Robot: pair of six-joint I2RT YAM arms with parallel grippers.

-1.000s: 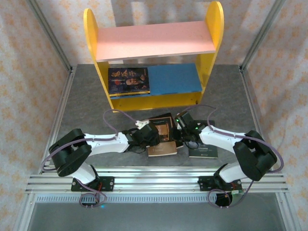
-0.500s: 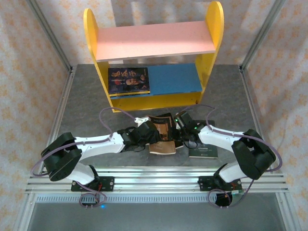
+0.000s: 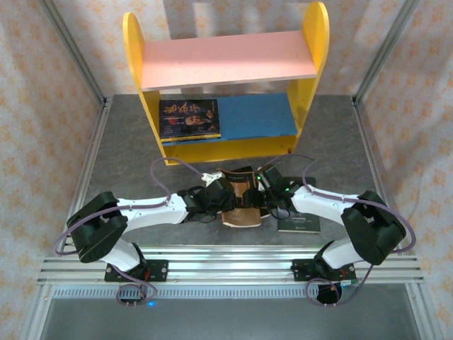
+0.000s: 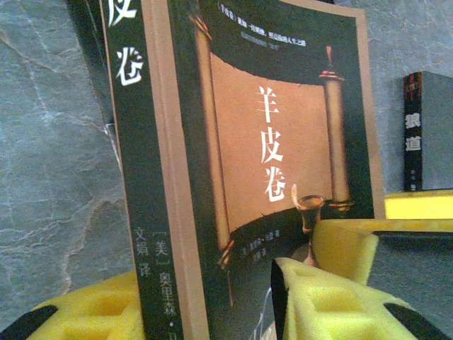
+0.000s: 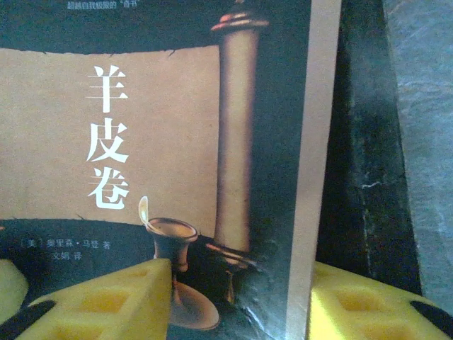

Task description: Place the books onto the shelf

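Note:
A brown book (image 3: 241, 187) with a scroll picture and white Chinese characters stands tilted at the table's middle. My left gripper (image 3: 224, 199) is closing on its left side and my right gripper (image 3: 264, 191) is open around its right side. In the left wrist view the book (image 4: 276, 142) passes between the yellow pads (image 4: 333, 301). In the right wrist view its cover (image 5: 163, 127) and edge sit between the pads (image 5: 99, 297). The shelf (image 3: 230, 60) stands behind, with a dark portrait book (image 3: 188, 118) lying on its blue lower board. Another dark book (image 3: 298, 223) lies under my right arm.
A tan book edge (image 3: 239, 217) shows low in front of the held book. In the left wrist view a dark spine (image 4: 414, 131) with white characters stands at the right. Metal frame posts (image 3: 71, 49) flank the grey table (image 3: 127, 163). The shelf's yellow front lip (image 3: 226, 149) faces the arms.
My left arm has risen a little, closing in on the book's left side. The book's lower edge has moved slightly right. The right arm has hardly moved.

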